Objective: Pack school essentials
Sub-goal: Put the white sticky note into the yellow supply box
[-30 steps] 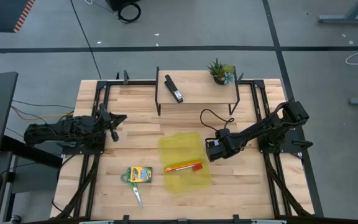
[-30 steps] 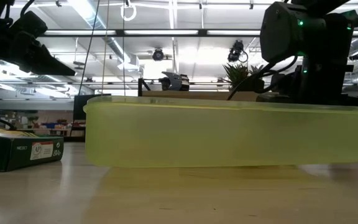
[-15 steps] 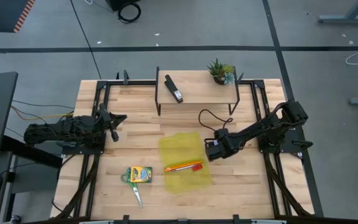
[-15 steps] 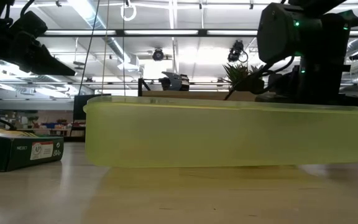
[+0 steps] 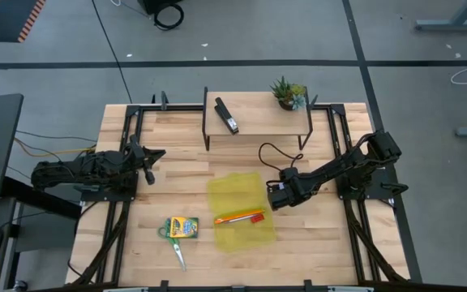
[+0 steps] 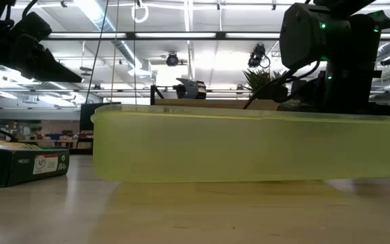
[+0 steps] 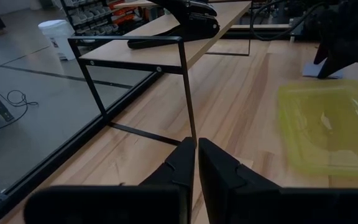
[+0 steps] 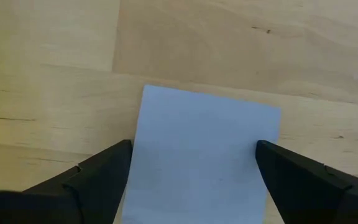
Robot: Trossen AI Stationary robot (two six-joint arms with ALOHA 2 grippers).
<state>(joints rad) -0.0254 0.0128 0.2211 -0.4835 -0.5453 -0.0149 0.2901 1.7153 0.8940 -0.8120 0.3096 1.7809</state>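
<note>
A pale lavender-blue square notepad (image 8: pixel 207 149) lies flat on the wood just right of the open yellow-green case (image 5: pixel 237 209). My right gripper (image 8: pixel 194 146) points steeply down over it, open, one finger beside each of two opposite edges. Thin orange pencils and a small red piece (image 5: pixel 242 217) lie in the case. The yellow-green crayon box (image 5: pixel 182 228) and the green-handled scissors (image 5: pixel 177 250) lie on the table to the case's left. My left gripper (image 5: pixel 148 161) waits shut at the table's left side, holding nothing. My right gripper straddles the notepad from above, one finger (image 8: pixel 104 177) by one edge (image 8: pixel 139 149) and the other finger (image 8: pixel 297 180) over the opposite edge. Whether the fingers touch the pad I cannot tell. The pad rests flat on the table.
A raised wooden shelf (image 5: pixel 258 113) on black legs stands at the far side, with a black stapler (image 5: pixel 228 116) and a small potted plant (image 5: pixel 288 92) on it. Black frame rails run along the table's left and right sides. Bare wood lies near the front edge.
</note>
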